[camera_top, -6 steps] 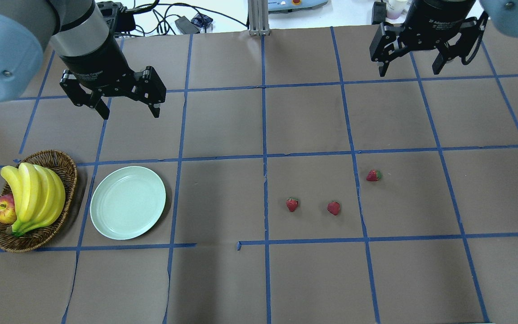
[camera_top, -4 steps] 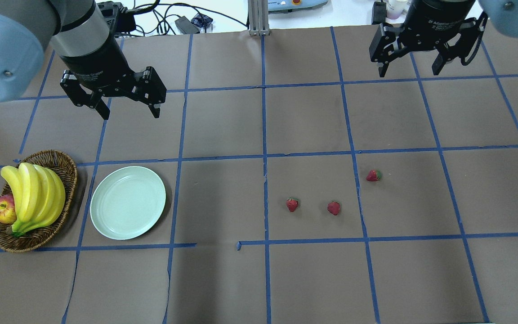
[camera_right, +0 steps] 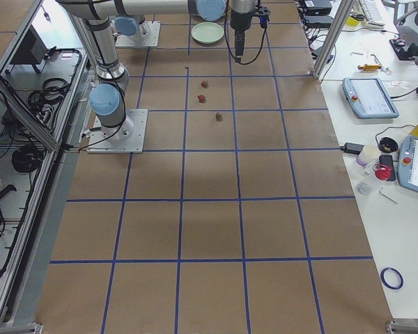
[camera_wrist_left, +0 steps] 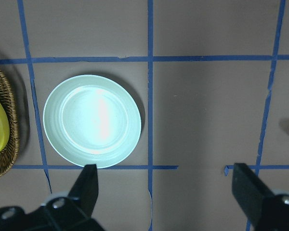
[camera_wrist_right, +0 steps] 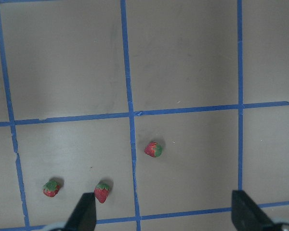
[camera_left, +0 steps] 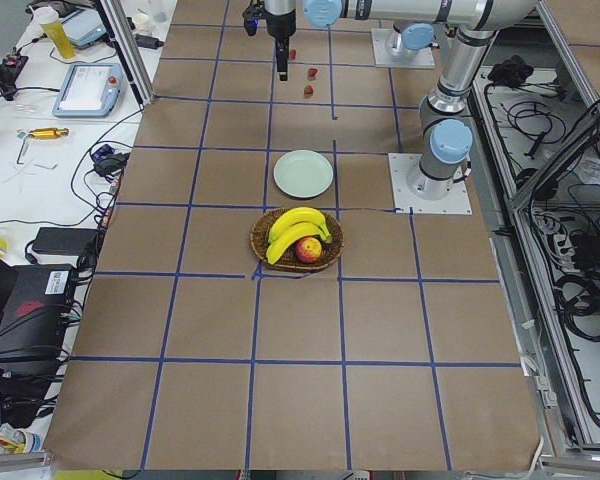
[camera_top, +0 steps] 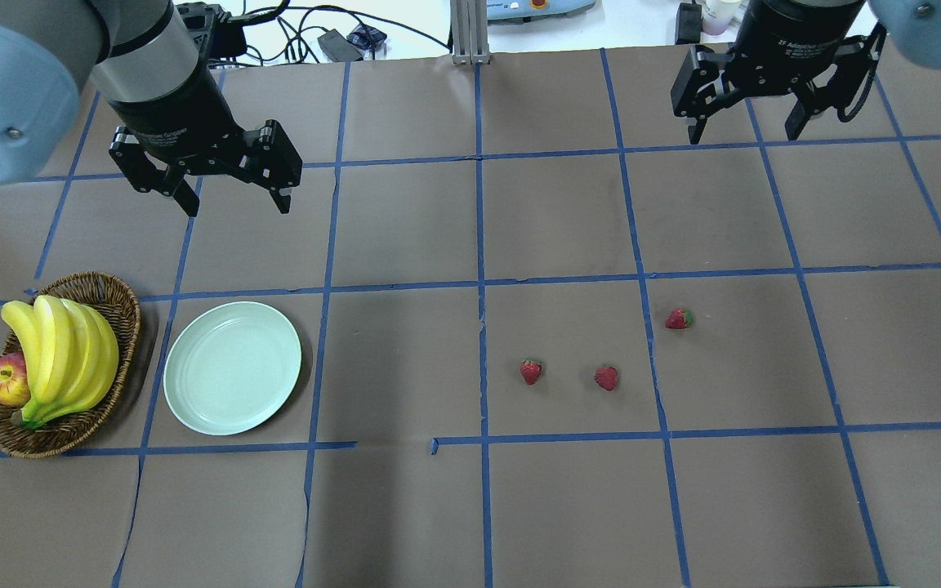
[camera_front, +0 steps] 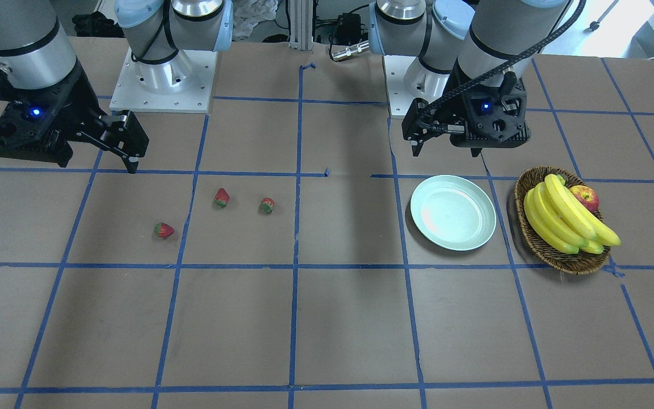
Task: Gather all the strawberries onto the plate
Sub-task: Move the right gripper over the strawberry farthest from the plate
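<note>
Three small red strawberries lie on the brown table: one (camera_top: 531, 371), one (camera_top: 606, 377) and one (camera_top: 679, 318). They also show in the right wrist view (camera_wrist_right: 51, 188) (camera_wrist_right: 102, 191) (camera_wrist_right: 153, 149). The mint-green plate (camera_top: 232, 367) sits empty at the left, also in the left wrist view (camera_wrist_left: 92, 120). My left gripper (camera_top: 234, 196) hangs open and empty, high above the table behind the plate. My right gripper (camera_top: 744, 129) hangs open and empty at the far right, well behind the strawberries.
A wicker basket (camera_top: 115, 314) with bananas (camera_top: 62, 351) and an apple (camera_top: 5, 380) stands left of the plate. Blue tape lines grid the table. Cables and devices lie beyond the far edge.
My right gripper has not shifted in the overhead view. The left gripper, strawberries and plate have not moved.
</note>
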